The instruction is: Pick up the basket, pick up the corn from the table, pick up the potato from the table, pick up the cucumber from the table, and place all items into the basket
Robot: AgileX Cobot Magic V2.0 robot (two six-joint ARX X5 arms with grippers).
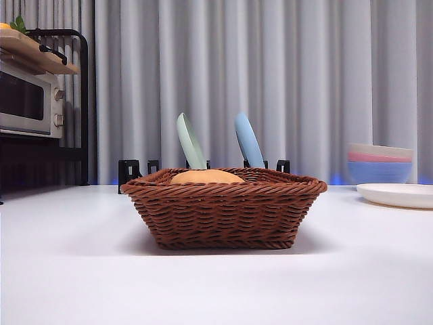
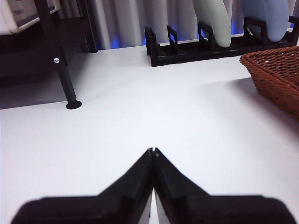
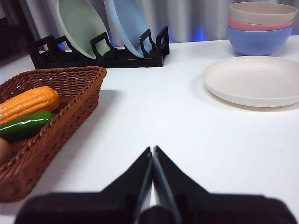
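Note:
The brown wicker basket (image 1: pixel 223 211) stands on the white table (image 1: pixel 81 271) in the middle of the front view. In the right wrist view the basket (image 3: pixel 70 88) holds the orange corn (image 3: pixel 28 102), the dark green cucumber (image 3: pixel 25 125) beside it, and a sliver of the tan potato (image 3: pixel 3 151) at the picture's edge. A tan-orange hump (image 1: pixel 206 177) shows above the rim in the front view. My left gripper (image 2: pixel 153 151) is shut and empty, low over bare table beside the basket's corner (image 2: pixel 275 74). My right gripper (image 3: pixel 153 149) is shut and empty on the basket's other side.
A black dish rack (image 3: pixel 98 53) with a green plate (image 3: pixel 81 21) and a blue plate (image 3: pixel 128 23) stands behind the basket. A cream plate (image 3: pixel 254 80) and stacked bowls (image 3: pixel 261 25) sit to the right. A microwave (image 1: pixel 27 101) on a black shelf stands at the left.

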